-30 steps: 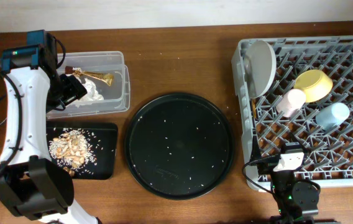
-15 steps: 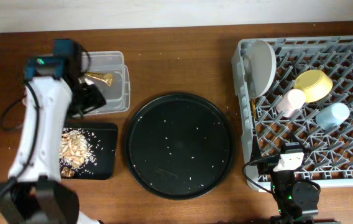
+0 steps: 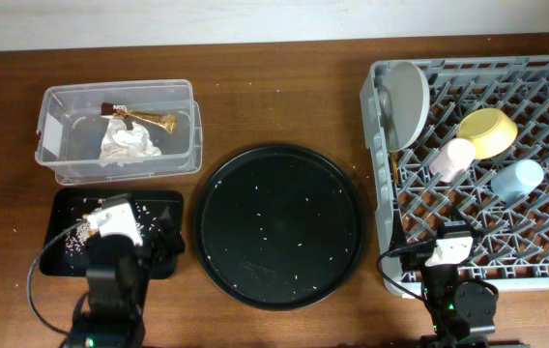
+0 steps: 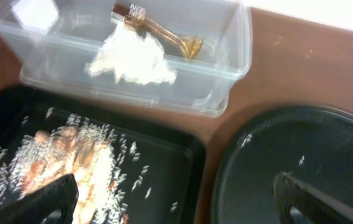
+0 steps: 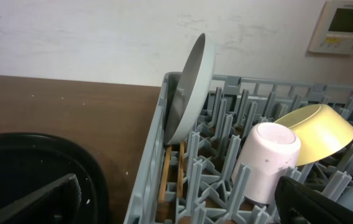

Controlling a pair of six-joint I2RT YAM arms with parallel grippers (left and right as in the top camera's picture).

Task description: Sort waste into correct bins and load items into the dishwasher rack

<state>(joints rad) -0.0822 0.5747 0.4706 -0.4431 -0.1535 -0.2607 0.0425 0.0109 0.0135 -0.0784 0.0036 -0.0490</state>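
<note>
1. the rack (image 3: pixel 545 116) holds one plate (image 3: pixel 405 101), one bowl (image 3: pixel 487 132), two cups, a pink cup (image 3: pixel 451 158) and a blue cup (image 3: pixel 517 179), plus two chopsticks (image 5: pixel 166 174).
2. the clear tub (image 3: pixel 57 169) has one napkin (image 3: pixel 128 143) and one wrapper (image 3: pixel 149 120). the rice scraps (image 4: pixel 71 155) are in the black tray (image 4: pixel 170 149).
3. the left gripper (image 4: pixel 175 183) is spread wide and empty, with the scraps by its left finger and the tub beyond.
4. the right gripper (image 5: pixel 179 180) is spread wide and holds nothing, pink cup just ahead.

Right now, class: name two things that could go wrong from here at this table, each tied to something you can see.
1. Rice grains lie scattered on the round black tray; they may be left unsorted, or roll off if it is moved.
2. The grey plate stands tilted on edge by the side wall of the rack; a knock there could tip it out.
</note>
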